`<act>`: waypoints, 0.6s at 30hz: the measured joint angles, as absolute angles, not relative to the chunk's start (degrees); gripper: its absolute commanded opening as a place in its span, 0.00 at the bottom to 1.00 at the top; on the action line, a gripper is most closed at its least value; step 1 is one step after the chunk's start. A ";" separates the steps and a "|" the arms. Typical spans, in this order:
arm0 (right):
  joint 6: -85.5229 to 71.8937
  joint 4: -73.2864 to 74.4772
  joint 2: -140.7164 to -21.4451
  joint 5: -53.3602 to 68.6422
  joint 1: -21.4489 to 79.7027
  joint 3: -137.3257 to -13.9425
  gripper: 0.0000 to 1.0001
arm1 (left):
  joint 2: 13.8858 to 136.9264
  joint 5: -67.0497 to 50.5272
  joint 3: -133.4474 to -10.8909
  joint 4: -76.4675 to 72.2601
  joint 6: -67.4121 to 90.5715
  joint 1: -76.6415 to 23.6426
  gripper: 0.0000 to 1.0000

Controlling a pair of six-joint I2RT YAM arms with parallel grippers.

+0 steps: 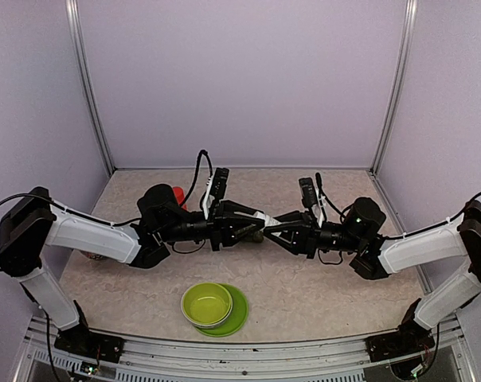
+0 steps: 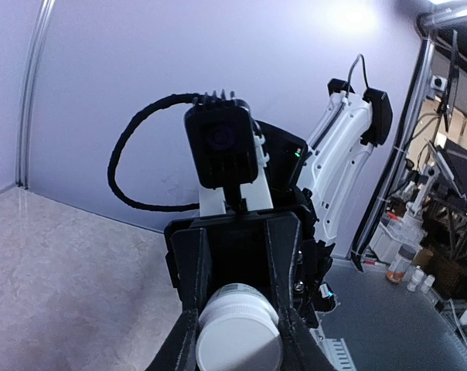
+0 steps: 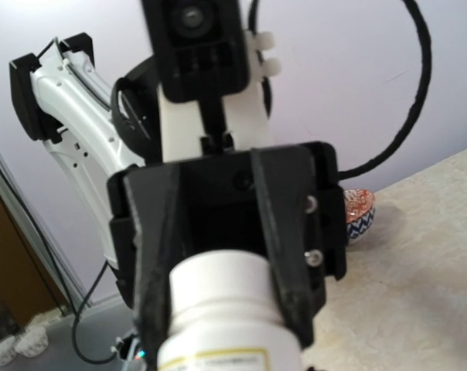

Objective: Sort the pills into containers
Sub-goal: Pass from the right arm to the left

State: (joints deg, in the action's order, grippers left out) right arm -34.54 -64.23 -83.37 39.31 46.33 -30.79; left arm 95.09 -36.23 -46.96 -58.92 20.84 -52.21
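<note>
A white pill bottle [image 3: 218, 297] with a yellow-edged label hangs in the air between my two grippers, above the middle of the table. My left gripper [image 2: 237, 336] is shut on its white cap [image 2: 240, 355]. Facing it, my right gripper [image 3: 222, 325] is shut on the bottle's body. In the top view the left gripper [image 1: 255, 226] and the right gripper [image 1: 271, 229] meet tip to tip. Only a small dull-green bit [image 1: 258, 236] shows below them; I cannot tell whether it is the containers. No pills are visible.
A lime-green bowl [image 1: 207, 304] sits on a green plate [image 1: 240, 315] near the front edge. An orange-red bottle [image 1: 177, 194] stands behind the left arm. A red-and-blue patterned bowl [image 3: 360, 213] rests on the table at the left side.
</note>
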 measured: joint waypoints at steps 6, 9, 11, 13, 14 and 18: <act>-34.39 -64.25 -83.37 39.38 46.33 -30.68 0.32 | 95.15 -36.42 -46.96 -58.83 20.93 -52.18 0.02; -34.57 -64.20 -83.37 39.44 46.33 -30.68 0.50 | 95.15 -36.40 -46.98 -58.67 20.78 -52.21 0.02; -34.85 -64.25 -83.37 39.79 46.33 -30.68 0.56 | 95.15 -36.40 -46.98 -58.57 20.75 -52.23 0.03; -34.94 -64.47 -83.37 40.05 46.33 -30.68 0.58 | 95.15 -36.40 -46.98 -58.48 20.73 -52.25 0.03; -35.11 -64.55 -83.37 40.10 46.33 -30.68 0.58 | 95.18 -36.42 -46.98 -58.46 20.73 -52.27 0.03; -35.57 -65.06 -83.37 40.32 46.33 -30.68 0.57 | 95.29 -36.42 -46.98 -58.39 20.75 -52.45 0.03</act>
